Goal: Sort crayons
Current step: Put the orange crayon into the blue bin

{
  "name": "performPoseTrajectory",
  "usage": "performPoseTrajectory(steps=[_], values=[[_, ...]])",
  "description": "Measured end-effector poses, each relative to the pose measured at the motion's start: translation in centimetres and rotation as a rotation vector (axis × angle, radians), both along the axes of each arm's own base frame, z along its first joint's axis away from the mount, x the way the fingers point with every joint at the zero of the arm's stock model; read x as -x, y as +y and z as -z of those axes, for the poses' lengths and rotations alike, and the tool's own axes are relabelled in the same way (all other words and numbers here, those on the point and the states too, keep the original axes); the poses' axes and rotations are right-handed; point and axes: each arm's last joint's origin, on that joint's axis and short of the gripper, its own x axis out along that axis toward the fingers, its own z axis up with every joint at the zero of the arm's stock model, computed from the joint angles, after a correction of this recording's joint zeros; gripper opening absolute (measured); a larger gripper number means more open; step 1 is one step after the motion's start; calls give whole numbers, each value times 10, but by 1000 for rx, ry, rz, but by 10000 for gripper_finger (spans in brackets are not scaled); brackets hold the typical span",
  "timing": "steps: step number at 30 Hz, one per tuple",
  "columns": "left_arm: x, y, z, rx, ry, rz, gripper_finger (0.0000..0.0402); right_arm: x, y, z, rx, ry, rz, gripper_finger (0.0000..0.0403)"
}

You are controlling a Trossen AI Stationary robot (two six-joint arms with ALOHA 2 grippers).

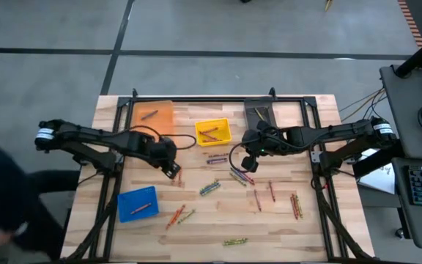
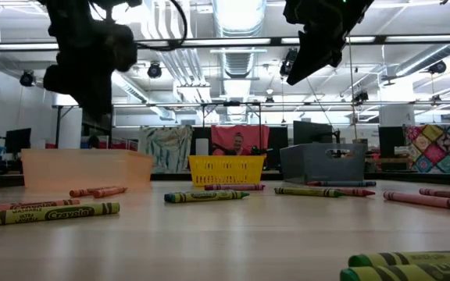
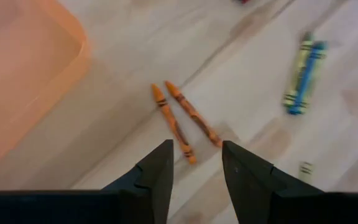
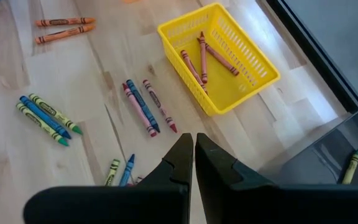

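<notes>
Left wrist view shows us the left gripper (image 3: 196, 163) with jaws apart, empty, above two orange crayons (image 3: 184, 119) lying on the counter (image 3: 253, 81) beside the orange bin (image 3: 17, 74). Our right gripper (image 4: 193, 152), jaws together, hovers near the yellow bin (image 4: 253, 79).

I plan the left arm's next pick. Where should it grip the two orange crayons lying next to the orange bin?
Probably mid-length on one orange crayon, coming straight down, fingers across its thin axis. The pair lies flat and nearly touching, so the open left gripper may catch both.
</notes>
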Motion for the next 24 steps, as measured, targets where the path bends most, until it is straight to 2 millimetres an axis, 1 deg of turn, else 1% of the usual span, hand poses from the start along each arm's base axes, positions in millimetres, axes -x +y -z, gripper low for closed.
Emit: performPoseTrajectory(steps=[7,10,17,24], values=[[-15,-3,26,-19,120,-3,179,0,0,0,9,9,-11,9],[-19,-4,37,-23,167,3,192,0,0,0,9,9,-11,9],[-27,-12,58,-54,251,28,196,0,0,0,8,9,-10,9],[-37,-17,75,-64,264,51,196,0,0,0,7,8,-9,9]])
